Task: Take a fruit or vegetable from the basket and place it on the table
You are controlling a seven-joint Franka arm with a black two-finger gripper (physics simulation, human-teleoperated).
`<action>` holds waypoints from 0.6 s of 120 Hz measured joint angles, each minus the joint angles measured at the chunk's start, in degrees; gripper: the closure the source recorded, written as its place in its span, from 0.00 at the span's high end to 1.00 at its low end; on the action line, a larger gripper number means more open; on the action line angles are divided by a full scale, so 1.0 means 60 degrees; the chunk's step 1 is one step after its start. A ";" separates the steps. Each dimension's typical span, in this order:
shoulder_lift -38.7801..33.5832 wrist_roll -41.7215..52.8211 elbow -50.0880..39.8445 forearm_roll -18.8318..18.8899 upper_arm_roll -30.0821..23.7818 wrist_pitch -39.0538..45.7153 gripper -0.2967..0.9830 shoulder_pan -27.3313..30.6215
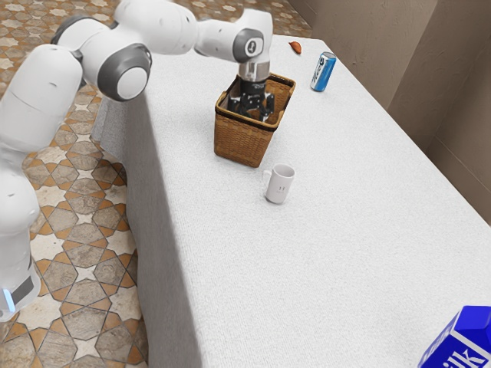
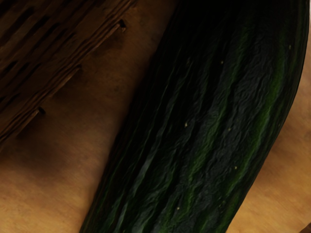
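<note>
Dial: centred on the basket, 12 at the exterior view's top. Our arm [image 1: 153, 27] comes in from between 10 and 11 o'clock. The tool [image 1: 253, 100] points down into the open mouth of the wicker basket [image 1: 242, 142], its lower part inside the rim. Grip state: we cannot tell whether it is wide, narrow or holding anything.

The task's vegetable [image 2: 194, 126], dark green and ridged, cucumber-like, is in the basket, under our hand. The wrist view puts it close beside the woven wall [image 2: 39, 53], with a mottled tan surface [image 2: 53, 189] on both sides; we cannot identify that surface.

Also on the white-covered table [image 1: 307, 261]: white mug [image 1: 279, 185], upright at 5 o'clock, handle toward 9; blue-and-white can [image 1: 323, 73], upright at 2; small orange-brown piece [image 1: 295, 47] at 1; blue milk carton [image 1: 468, 337], partly visible, well apart between 4 and 5.
</note>
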 joint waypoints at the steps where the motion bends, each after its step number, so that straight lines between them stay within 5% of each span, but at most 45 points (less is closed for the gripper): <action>1: 0.0007 0.0009 0.0000 -0.0002 -0.0003 0.0004 0.66 0.0000; 57: 0.0435 0.0378 -0.0002 -0.0285 -0.0080 0.0130 0.59 0.0042; 72: 0.0491 0.0425 -0.0001 -0.0351 -0.0083 0.0137 0.69 0.0044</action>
